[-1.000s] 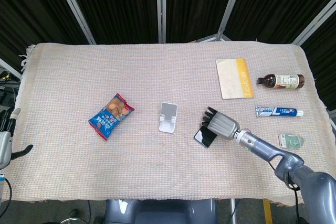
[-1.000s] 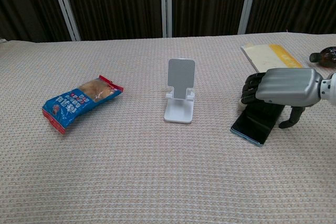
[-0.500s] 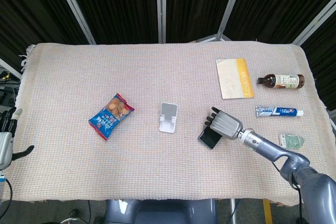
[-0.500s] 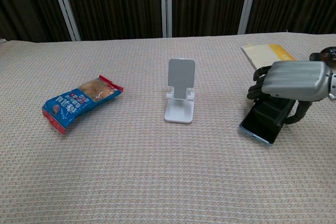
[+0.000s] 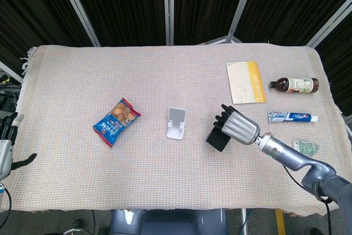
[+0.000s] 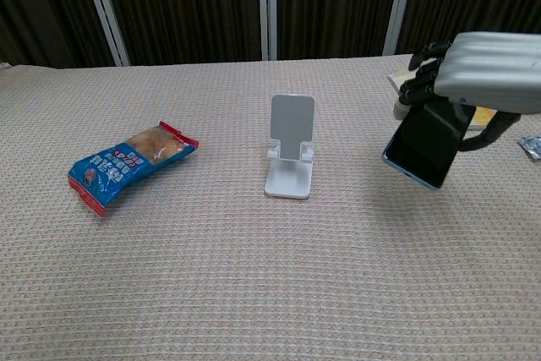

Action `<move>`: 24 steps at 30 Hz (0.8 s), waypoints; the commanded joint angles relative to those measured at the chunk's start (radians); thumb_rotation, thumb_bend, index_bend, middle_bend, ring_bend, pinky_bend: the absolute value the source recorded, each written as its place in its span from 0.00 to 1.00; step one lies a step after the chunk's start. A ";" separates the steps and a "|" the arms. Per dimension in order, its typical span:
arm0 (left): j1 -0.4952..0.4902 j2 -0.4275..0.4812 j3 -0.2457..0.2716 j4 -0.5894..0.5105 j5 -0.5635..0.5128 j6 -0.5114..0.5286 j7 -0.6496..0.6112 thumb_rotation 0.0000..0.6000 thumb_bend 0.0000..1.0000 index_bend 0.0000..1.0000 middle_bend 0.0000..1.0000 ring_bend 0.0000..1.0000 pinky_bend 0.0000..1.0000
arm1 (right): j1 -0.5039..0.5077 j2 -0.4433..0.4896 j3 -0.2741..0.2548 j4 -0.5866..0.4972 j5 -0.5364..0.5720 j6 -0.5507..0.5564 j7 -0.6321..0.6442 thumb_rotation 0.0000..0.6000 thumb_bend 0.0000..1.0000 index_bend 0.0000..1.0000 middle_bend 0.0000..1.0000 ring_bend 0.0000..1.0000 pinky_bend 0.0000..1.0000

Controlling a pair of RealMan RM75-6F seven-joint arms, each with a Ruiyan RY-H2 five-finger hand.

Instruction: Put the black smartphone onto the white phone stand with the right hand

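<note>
My right hand (image 5: pixel 237 126) (image 6: pixel 483 69) grips the black smartphone (image 5: pixel 218 138) (image 6: pixel 426 145) by its top edge and holds it tilted in the air, clear of the cloth. The phone hangs to the right of the white phone stand (image 5: pixel 176 123) (image 6: pixel 291 144), which stands upright and bare near the middle of the table. A gap of cloth separates phone and stand. My left hand (image 5: pixel 6 140) shows only at the far left edge of the head view, off the table, its fingers unclear.
A blue snack bag (image 5: pixel 116 121) (image 6: pixel 127 161) lies left of the stand. At the back right lie a yellow-and-white booklet (image 5: pixel 245 82), a brown bottle (image 5: pixel 294 85), a toothpaste tube (image 5: pixel 292 116) and a small green packet (image 5: pixel 306 147).
My right hand has lifted the smartphone off the cloth, from lying flat under the fingers to hanging tilted in the air. The stand and the other items have not moved.
</note>
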 commanded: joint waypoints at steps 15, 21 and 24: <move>0.001 0.027 -0.006 -0.010 -0.031 -0.026 -0.050 1.00 0.00 0.00 0.00 0.00 0.00 | 0.206 0.079 0.258 -0.419 0.031 -0.277 -0.895 1.00 0.16 0.52 0.53 0.43 0.24; 0.000 0.025 -0.010 0.003 -0.043 -0.031 -0.041 1.00 0.00 0.00 0.00 0.00 0.00 | 0.263 -0.008 0.271 -0.371 -0.006 -0.371 -1.108 1.00 0.16 0.52 0.53 0.43 0.24; -0.002 0.023 -0.011 0.007 -0.053 -0.042 -0.042 1.00 0.00 0.00 0.00 0.00 0.00 | 0.273 -0.062 0.277 -0.354 0.002 -0.401 -1.179 1.00 0.16 0.52 0.52 0.43 0.24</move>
